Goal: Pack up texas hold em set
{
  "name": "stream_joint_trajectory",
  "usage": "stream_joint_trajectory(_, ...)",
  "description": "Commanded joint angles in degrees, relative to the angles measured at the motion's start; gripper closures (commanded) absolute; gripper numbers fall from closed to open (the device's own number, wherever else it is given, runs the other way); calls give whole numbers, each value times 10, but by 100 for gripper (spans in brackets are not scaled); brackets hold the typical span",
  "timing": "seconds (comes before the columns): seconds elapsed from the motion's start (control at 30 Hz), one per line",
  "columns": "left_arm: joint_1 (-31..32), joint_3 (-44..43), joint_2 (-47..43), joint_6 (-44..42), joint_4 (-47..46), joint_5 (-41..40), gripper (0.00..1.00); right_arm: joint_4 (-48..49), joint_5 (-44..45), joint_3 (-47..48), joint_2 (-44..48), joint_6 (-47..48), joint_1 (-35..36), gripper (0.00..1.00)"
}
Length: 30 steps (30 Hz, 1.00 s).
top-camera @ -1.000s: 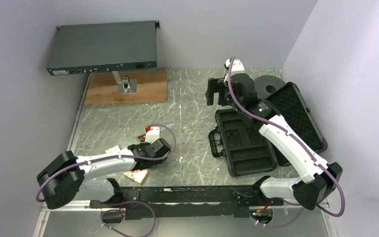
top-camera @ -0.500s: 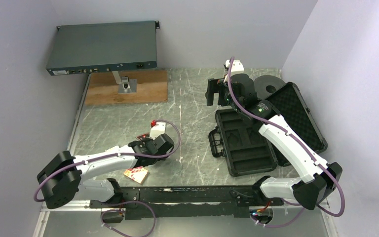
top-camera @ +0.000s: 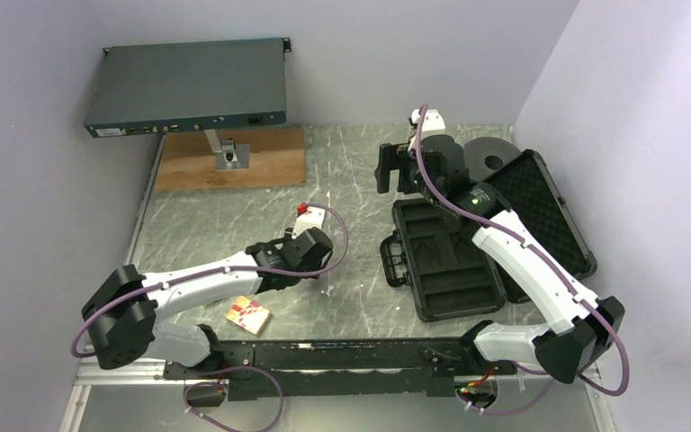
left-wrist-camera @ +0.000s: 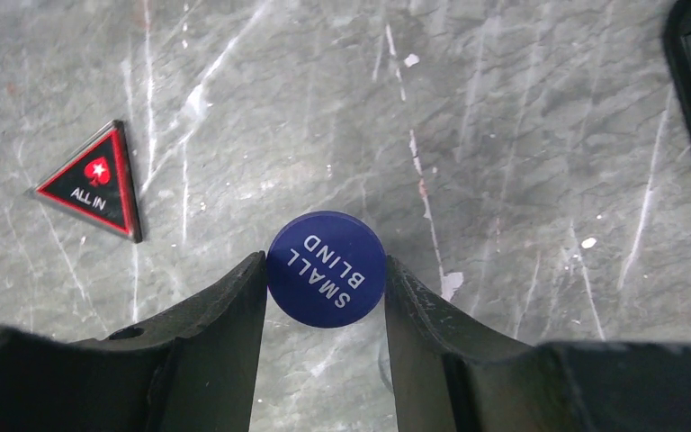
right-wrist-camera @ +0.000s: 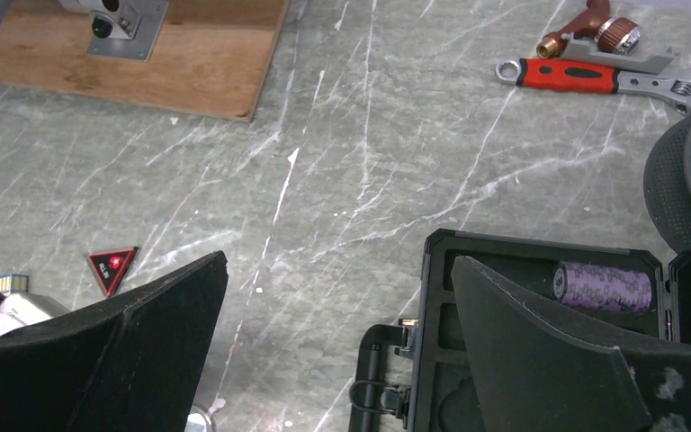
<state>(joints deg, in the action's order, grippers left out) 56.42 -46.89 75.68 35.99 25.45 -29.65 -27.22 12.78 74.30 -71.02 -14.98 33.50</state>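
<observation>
- Open black case [top-camera: 441, 270], at 3 o'clock from the left gripper [left-wrist-camera: 324, 264]: we judge a foam recess the target, so we carry level and lower gently.
- Idle right gripper [right-wrist-camera: 337, 261]: jaws wide apart, empty, above the case's 12 o'clock end; it may crowd our approach.
- The left gripper: clamped on the blue disc [left-wrist-camera: 327, 272] by its rim.
- Loose red triangle [left-wrist-camera: 94, 184]: at 10 o'clock of the disc.

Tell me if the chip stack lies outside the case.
No, the chip stack sits in a slot inside the open case.
</observation>
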Motion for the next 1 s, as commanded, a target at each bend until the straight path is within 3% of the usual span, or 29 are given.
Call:
stream_joint_trajectory(0.0,11,-46,23,-34,-20,14,100,25,1,-2,25,2,-1,0)
stream_joint_trajectory(0.67,41,-184,123,-143,-90,69,100,-14,50,115,58,17,-2,0)
stream_joint_trajectory(0.97,46,-289,199,-183,-60,89,100,8,27,122,95,17,-2,0)
